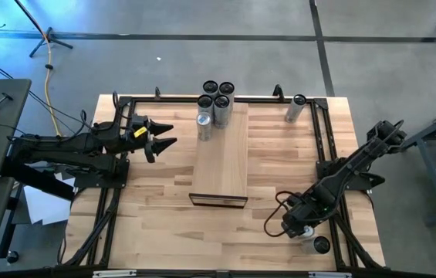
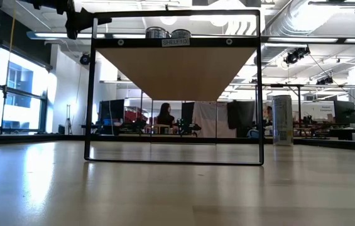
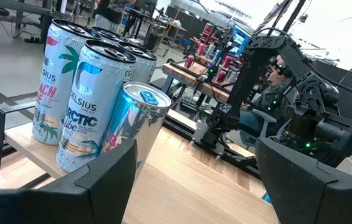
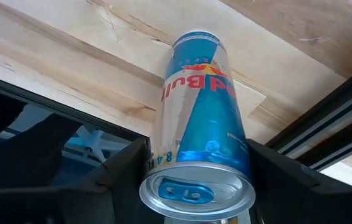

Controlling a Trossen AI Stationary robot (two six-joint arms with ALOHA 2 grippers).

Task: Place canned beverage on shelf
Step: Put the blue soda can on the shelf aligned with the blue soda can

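Note:
A blue and silver canned beverage (image 4: 197, 118) stands upright on its base on the tabletop at the near right corner, also seen as the can (image 1: 320, 245) from above. My right gripper (image 4: 197, 171) (image 1: 313, 236) is shut on it. The shelf (image 1: 221, 158), a long pale board, lies raised mid-table. Several cans (image 1: 216, 102) (image 3: 79, 99) stand at its far end. My left gripper (image 1: 163, 139) (image 3: 194, 180) hangs open and level at the table's left, pointing at those cans, with nothing between its fingers. My right gripper pinches the can's wall just below its top rim (image 4: 154, 163) between its two fingers (image 4: 274, 171), one on each side. The fingers slant steeply down from above. The can stands upright with its base (image 4: 195, 38) on the tabletop.
Another can (image 1: 295, 110) (image 2: 282, 119) stands alone on the tabletop at the far right. A black metal frame (image 1: 327, 139) runs along the table's edges, and one rail (image 4: 325, 134) passes close beside the held can. Bare tabletop (image 1: 279, 170) lies between the shelf and the right rail.

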